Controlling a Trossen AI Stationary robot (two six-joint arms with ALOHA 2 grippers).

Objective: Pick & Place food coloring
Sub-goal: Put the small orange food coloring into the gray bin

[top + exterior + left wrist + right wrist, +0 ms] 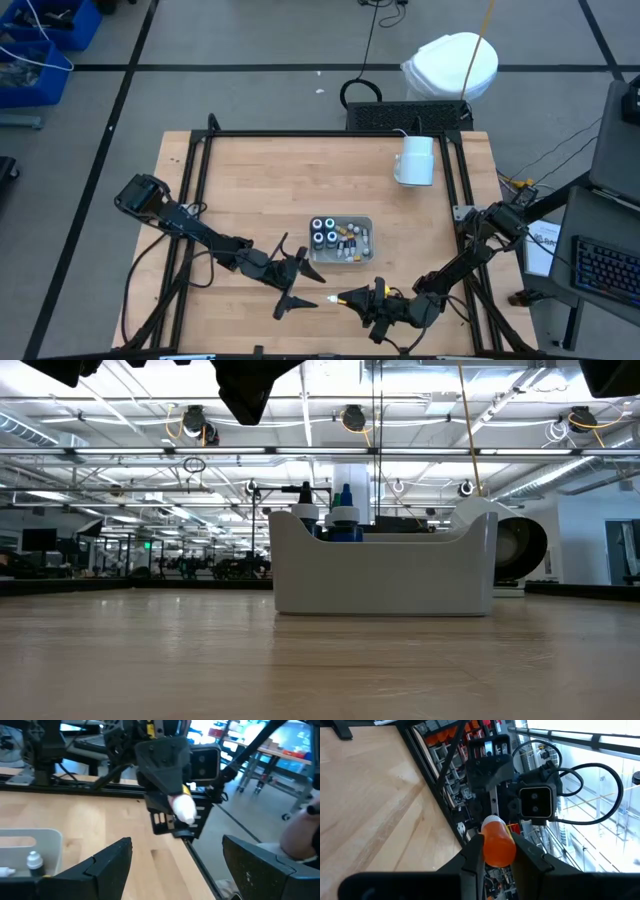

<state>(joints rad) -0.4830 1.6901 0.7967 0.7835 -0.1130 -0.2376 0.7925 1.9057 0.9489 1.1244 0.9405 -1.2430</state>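
Observation:
A small orange-yellow food coloring bottle [497, 847] with a white cap [184, 811] hangs above the table's near edge, with my right gripper [352, 298] shut on it. My left gripper [312, 287] stands open just to the left. Its fingers [112, 862] face the cap and are apart from it. More food coloring bottles and dark round pots stand in the grey-white tray [366, 240] at mid-table. In the low view, a blue bottle [345, 525] shows over the tray wall [385, 575]. My right gripper pinches the bottle's orange body [495, 851] between its two fingers [472, 855]. The fingers come about level from the table's right and lie along the bottle. The capped end [490, 822] sticks out past the fingertips toward my left gripper. The bottle is lifted clear of the table.
A large white rounded object sits at the far right of the table. A dark metal frame [200, 160] runs along the table's edges. Bare wood lies left of the tray and along the near edge.

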